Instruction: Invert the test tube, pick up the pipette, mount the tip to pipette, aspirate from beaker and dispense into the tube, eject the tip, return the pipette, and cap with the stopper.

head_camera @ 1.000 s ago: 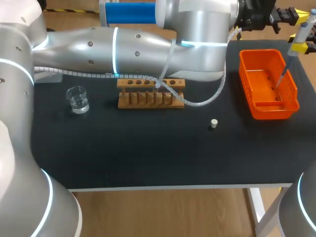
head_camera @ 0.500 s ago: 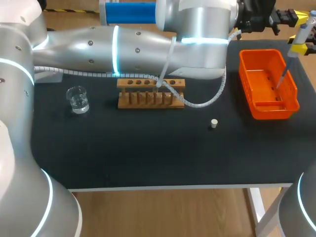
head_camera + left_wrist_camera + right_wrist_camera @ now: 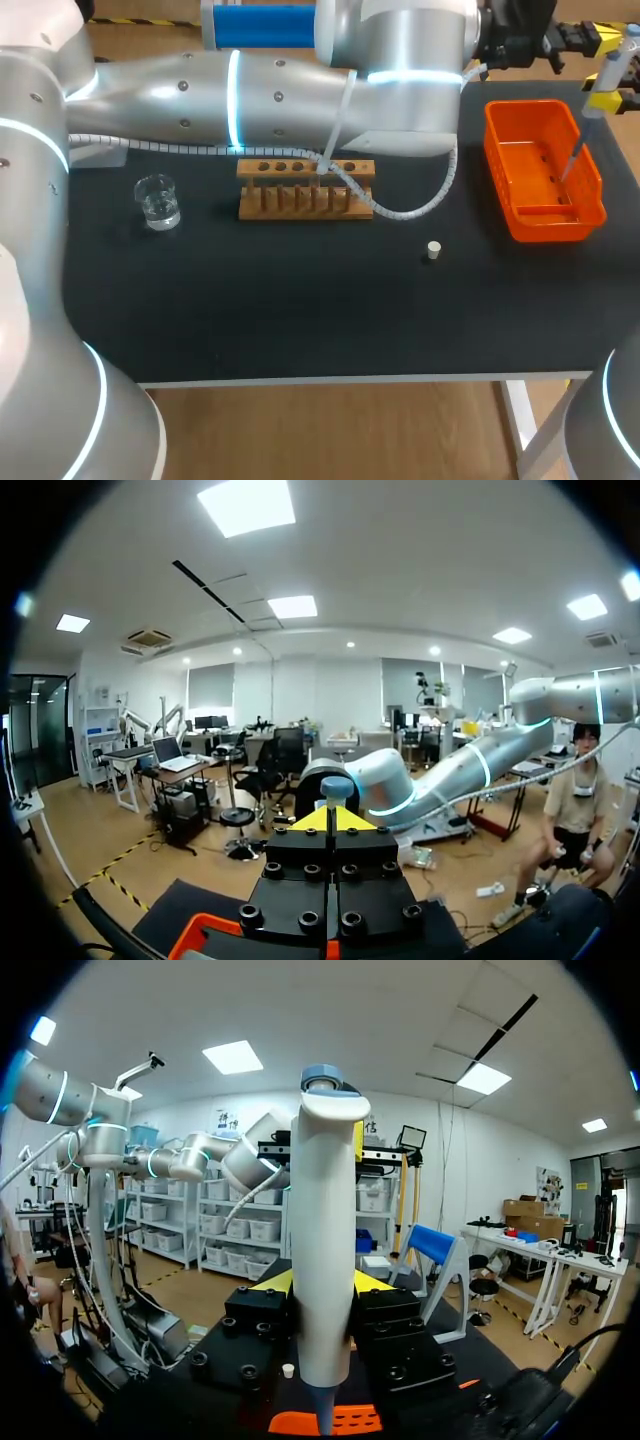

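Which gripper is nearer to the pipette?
Right. The right gripper is shut on the pipette over the bin; the left gripper sits just short of its top.

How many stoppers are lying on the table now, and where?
1. The stopper stands alone on the black table, between the wooden rack and the orange basket, nearer the front edge. The left arm covers the table's rear, so another may be hidden.

One rack (image 3: 305, 187); left of it one beaker (image 3: 157, 201); right of it one stopper (image 3: 433, 250), one basket (image 3: 592, 190) and one pipette (image 3: 323, 1240).
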Controlling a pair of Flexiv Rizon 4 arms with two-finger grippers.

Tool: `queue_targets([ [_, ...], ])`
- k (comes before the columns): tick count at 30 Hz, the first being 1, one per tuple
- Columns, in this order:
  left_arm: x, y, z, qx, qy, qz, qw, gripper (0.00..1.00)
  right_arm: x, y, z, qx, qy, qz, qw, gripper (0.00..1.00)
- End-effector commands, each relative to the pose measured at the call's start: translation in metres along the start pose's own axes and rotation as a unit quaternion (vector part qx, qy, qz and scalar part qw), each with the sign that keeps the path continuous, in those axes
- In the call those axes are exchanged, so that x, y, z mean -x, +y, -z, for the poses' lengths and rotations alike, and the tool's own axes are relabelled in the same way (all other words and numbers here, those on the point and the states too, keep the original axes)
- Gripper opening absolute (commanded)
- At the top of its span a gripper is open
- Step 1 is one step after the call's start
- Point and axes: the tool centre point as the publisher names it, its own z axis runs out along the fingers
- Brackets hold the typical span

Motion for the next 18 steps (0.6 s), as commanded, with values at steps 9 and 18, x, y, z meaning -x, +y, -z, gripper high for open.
queue_targets([
  [9,-0.0035,0.0162,-0.0043,-0.011,-0.014,-0.003,1.000,0.00,0.0025,0.0087,0.0006,-0.001,0.004,0.000,1.000,0.00],
  [18,-0.0033,0.0191,-0.0046,-0.010,-0.016,-0.004,1.000,0.00,0.0025,0.0087,0.0006,-0.001,0.004,0.000,1.000,0.00],
])
